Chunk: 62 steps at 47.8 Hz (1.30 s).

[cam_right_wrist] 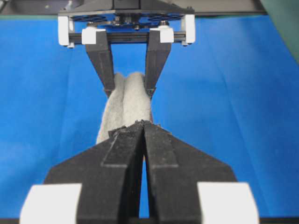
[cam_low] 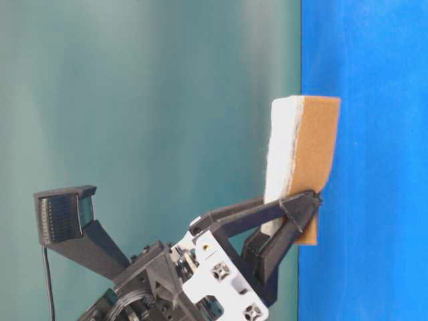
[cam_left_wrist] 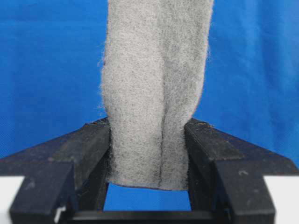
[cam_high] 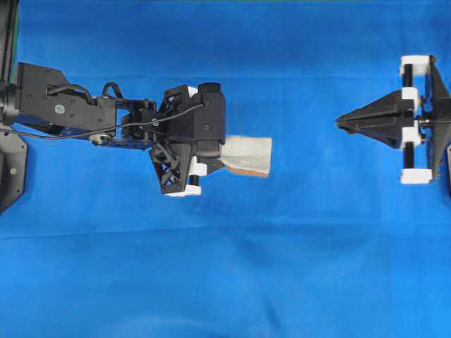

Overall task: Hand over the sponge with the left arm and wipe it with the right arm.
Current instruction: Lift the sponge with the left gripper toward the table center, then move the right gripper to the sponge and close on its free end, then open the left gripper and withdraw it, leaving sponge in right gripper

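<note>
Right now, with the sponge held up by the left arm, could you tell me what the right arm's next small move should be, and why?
Probably open the right hand. Its fingers are shut tip to tip and a wide gap separates it from the sponge, which the left hand pinches at one end, free end toward the right hand.

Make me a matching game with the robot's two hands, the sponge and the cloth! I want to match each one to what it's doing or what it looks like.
Things:
1. left hand
2. right hand
3. sponge
4. cloth

Clues:
A. bright blue, spread under everything
B. shut tight, holding nothing
C. squeezed between two black fingers, sticking out
D. gripping something grey and fuzzy

Pairs: 1-D, 2-B, 3-C, 4-A
</note>
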Each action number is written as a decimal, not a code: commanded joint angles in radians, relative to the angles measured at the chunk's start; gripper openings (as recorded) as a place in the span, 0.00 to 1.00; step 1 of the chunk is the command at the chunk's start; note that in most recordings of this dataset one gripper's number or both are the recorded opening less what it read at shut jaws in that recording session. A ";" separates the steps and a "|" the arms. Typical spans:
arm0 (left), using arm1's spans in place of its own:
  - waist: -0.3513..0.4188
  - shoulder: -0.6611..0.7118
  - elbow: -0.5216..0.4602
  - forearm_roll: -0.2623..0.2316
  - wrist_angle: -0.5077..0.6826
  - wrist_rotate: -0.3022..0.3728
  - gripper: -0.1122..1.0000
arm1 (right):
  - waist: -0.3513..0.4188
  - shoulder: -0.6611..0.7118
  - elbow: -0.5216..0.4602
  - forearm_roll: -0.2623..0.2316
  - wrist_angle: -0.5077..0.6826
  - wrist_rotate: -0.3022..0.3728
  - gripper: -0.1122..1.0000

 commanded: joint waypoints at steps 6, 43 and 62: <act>-0.003 -0.029 -0.008 -0.003 -0.005 0.000 0.44 | 0.023 0.098 -0.086 0.002 -0.009 0.005 0.10; -0.003 -0.029 -0.011 -0.002 -0.011 0.000 0.44 | 0.040 0.552 -0.357 0.009 0.086 0.063 0.76; -0.011 -0.029 -0.009 -0.002 -0.018 0.002 0.41 | 0.035 0.681 -0.430 0.009 0.133 0.064 0.76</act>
